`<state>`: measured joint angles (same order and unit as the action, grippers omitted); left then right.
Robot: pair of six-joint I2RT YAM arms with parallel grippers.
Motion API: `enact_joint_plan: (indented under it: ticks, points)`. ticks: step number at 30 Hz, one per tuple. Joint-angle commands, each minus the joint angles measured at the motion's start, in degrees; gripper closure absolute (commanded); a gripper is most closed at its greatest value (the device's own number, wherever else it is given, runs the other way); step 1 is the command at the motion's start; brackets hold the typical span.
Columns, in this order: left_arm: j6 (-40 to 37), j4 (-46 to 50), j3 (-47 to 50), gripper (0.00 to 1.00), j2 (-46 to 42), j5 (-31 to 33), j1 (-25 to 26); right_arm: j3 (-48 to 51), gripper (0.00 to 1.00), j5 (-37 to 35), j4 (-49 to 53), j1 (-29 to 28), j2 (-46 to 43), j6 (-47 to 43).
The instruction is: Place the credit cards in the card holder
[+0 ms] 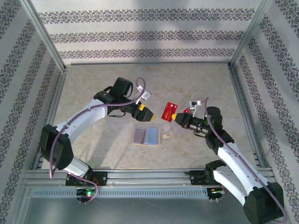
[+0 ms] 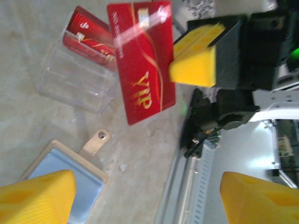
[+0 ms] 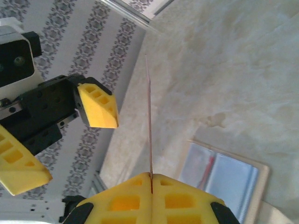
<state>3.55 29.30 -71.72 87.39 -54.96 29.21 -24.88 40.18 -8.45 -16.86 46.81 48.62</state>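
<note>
- Right gripper [image 3: 151, 179] is clamped on one edge of the red card [image 2: 142, 60]. It holds the card on edge in the air, beyond the card holder [image 1: 145, 136] and off to its right.
- Left gripper [image 2: 147, 200] hangs just beside that card, over the far side of the card holder. Its jaws are wide apart with nothing between them.
- Card holder lies open and flat on the table [image 1: 201, 84], pockets up. Its snap tab [image 2: 96, 142] is on the side nearer the right gripper.
- Clear plastic piece [image 2: 77, 79] lies just past the tab. A second red card seems to sit in or behind it, though I cannot tell which.
- Red card looks light, thin, stiff and glossy, so it is probably slippery. Pads flat on both faces near one edge would leave the opposite edge free for a pocket.
- Card holder looks soft and light, and it may slide when pushed.
</note>
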Motion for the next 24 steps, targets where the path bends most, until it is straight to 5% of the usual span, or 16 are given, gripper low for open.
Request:
enact_joint_plan:
  ticks: [1,12,20,24]
  points:
    - [4.83,-8.0,2.01,0.21,-1.57,-9.06,-1.38,1.4,1.0,0.1,-10.98,-2.96,-0.91,4.0]
    - [9.5,-15.09,5.85,0.36,-1.03,-11.86,-1.44,1.21,1.0,-1.63,-15.77,-11.08,1.09,3.27]
    - [23.37,-33.67,11.46,0.65,-1.33,-20.13,-1.44,1.16,1.0,-3.18,-15.96,-12.32,1.52,3.12]
    - [23.87,-34.98,12.73,0.82,-1.26,-19.77,-1.43,0.85,1.0,-2.83,-16.43,-12.38,1.88,2.89]
